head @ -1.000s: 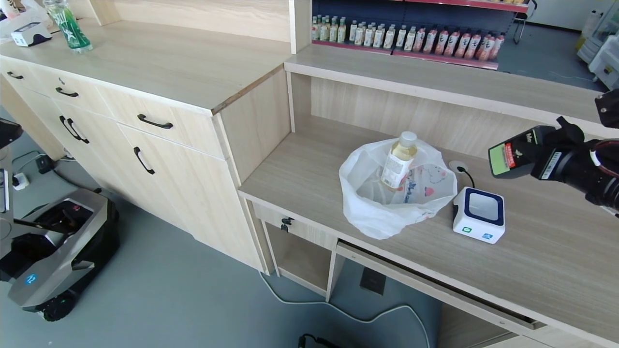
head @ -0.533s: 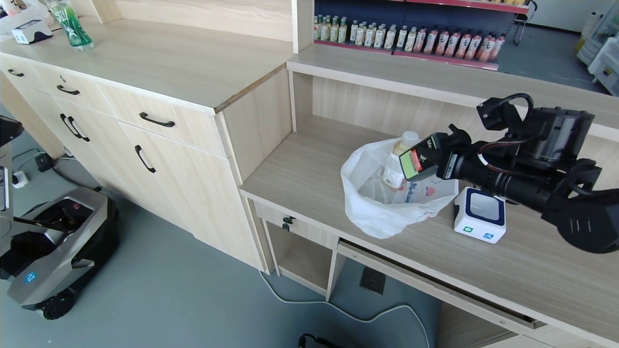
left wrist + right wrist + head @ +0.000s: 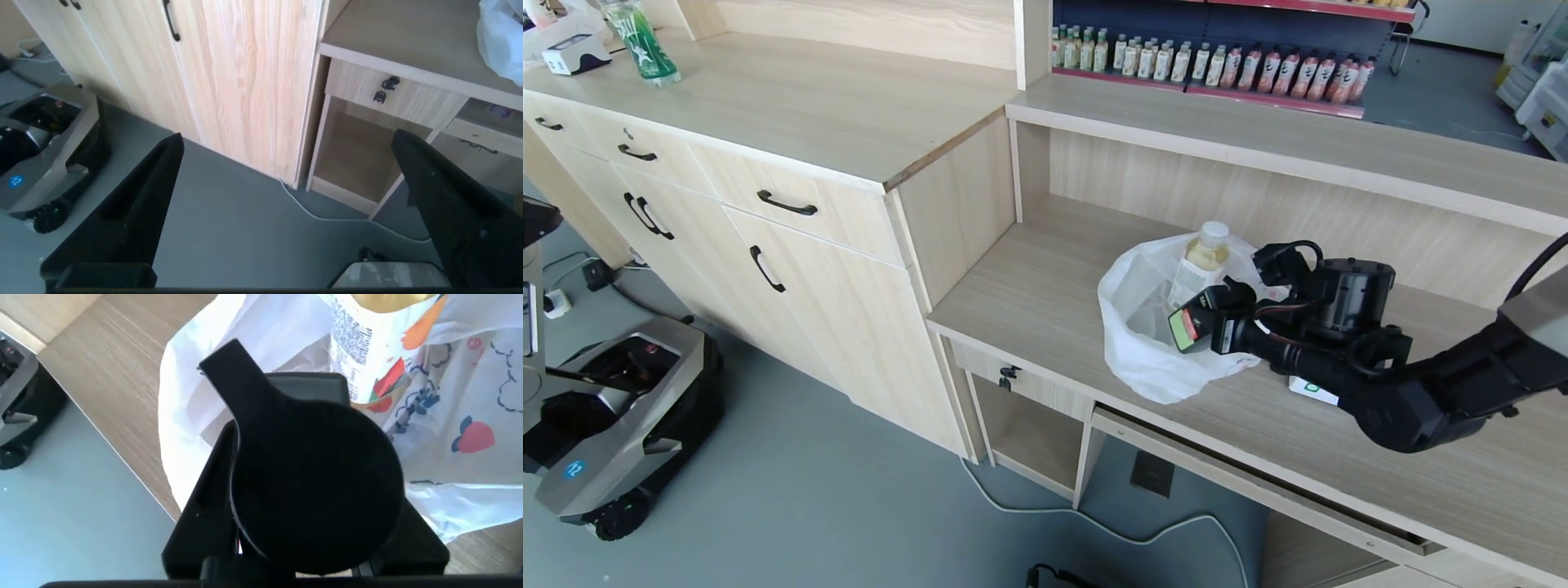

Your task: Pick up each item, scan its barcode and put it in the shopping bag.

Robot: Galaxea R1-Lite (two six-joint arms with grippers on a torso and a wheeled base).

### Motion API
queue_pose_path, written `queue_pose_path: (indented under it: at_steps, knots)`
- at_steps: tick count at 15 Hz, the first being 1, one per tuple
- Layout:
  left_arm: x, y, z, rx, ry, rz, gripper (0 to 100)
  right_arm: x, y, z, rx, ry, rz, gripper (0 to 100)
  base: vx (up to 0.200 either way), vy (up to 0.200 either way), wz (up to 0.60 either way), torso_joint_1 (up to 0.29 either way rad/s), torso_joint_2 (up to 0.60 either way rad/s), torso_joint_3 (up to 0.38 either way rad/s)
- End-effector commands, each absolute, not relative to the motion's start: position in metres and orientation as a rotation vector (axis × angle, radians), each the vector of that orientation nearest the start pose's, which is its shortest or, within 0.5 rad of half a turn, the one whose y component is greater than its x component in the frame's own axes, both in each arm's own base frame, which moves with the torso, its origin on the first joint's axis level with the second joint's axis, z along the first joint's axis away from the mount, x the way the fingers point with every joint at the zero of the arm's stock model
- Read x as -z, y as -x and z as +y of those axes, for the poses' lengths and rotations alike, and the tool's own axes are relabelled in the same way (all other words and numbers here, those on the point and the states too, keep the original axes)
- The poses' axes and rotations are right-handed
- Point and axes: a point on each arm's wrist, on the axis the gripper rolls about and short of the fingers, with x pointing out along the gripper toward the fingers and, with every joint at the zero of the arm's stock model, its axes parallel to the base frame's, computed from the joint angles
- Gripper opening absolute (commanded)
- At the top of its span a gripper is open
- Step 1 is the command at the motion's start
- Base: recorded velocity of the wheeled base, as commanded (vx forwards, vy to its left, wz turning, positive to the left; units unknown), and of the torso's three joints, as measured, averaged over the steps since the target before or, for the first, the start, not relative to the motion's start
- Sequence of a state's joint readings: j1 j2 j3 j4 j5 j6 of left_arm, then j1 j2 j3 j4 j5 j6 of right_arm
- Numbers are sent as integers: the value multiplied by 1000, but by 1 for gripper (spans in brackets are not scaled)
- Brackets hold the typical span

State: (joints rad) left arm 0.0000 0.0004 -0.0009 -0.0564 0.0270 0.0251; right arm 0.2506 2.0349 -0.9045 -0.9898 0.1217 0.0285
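Right gripper [image 3: 1215,320] pinching a dark box [image 3: 1186,327], with a green end face and a red label, held side-on. The box is at the mouth of the white shopping bag [image 3: 1131,359], near the bag's middle and just beside the bottle [image 3: 1199,269]. Can't tell whether the box is past the rim or touching the plastic. In the right wrist view the bag opening sits directly under my finger and the box.

The bottle is already in the bag: pale yellow liquid, white cap, leaning slightly, neck above the rim.

The bag sits on the lower wooden counter [image 3: 1045,294]. The white barcode scanner [image 3: 1308,389] is just right of the bag, mostly hidden behind my right arm, with only a front corner showing.

Left gripper [image 3: 286,147] has its fingers spread wide and holds nothing. It hangs over the grey floor [image 3: 237,245], in front of the cabinet doors and well apart from the bag.

A green bottle [image 3: 637,41] stands on the upper counter, far left.
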Motion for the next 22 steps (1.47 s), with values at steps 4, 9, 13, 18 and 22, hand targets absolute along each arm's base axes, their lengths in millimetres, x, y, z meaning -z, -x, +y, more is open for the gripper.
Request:
queue_pose_path:
  at_steps: [4, 9, 13, 18, 22]
  knots:
    - [-82, 23, 1, -28, -24, -58, 100, -97, -393, 102, -369, 13, 160, 0, 0, 0, 0, 0, 0, 0]
    - [-81, 23, 1, -28, -24, -56, 100, -84, -398, 102, -371, 84, 171, 0, 0, 0, 0, 0, 0, 0]
    - [-82, 23, 1, -28, -24, -58, 100, -80, -401, 100, -365, 99, 178, 0, 0, 0, 0, 0, 0, 0]
    - [-82, 23, 1, -28, -24, -58, 100, -109, -395, 98, -364, 97, 113, 100, 0, 0, 0, 0, 0, 0]
    - [-82, 23, 1, -28, -24, -58, 100, -189, -325, 80, -355, 127, 15, 100, 0, 0, 0, 0, 0, 0]
